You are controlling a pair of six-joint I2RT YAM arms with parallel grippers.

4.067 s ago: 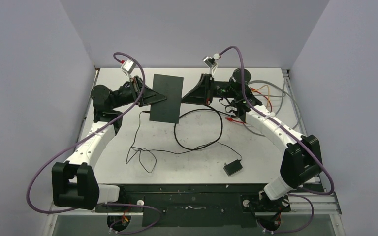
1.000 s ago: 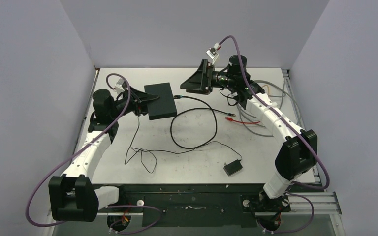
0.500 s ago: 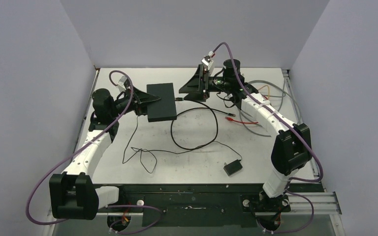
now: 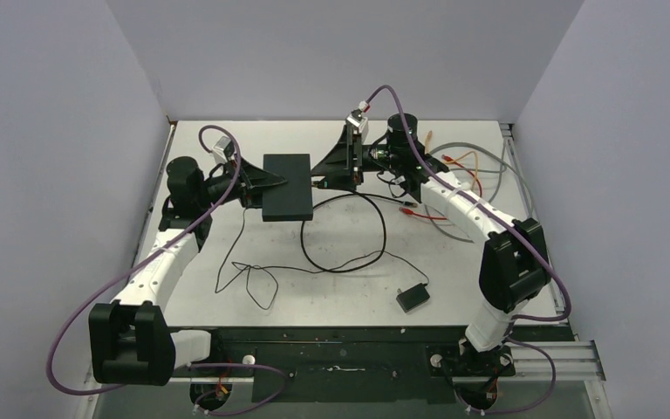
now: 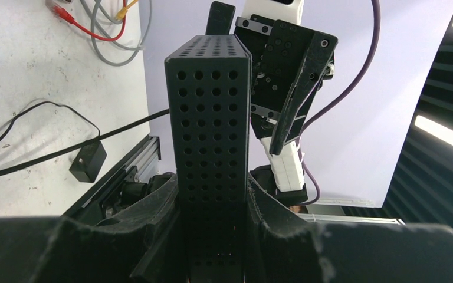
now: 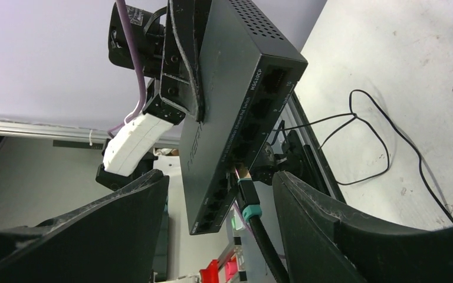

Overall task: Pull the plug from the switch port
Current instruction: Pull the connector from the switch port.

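switch [image 4: 287, 186] was held aloft, clamped in left gripper [image 5: 212, 200]; long axis was set near-to-far, ports faced right gripper [image 6: 219, 177], its fingers spread astride the seated plug [image 6: 249, 197].

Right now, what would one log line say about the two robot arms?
left gripper: shut on switch | right gripper: open, fingers either side of plug | plug: seated in switch, not pulled yet

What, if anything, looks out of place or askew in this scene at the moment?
The switch is off the table, held up by one end in the left end effector, with the plug seated in a port. Loose red and grey cables sprawl at the table's far right.
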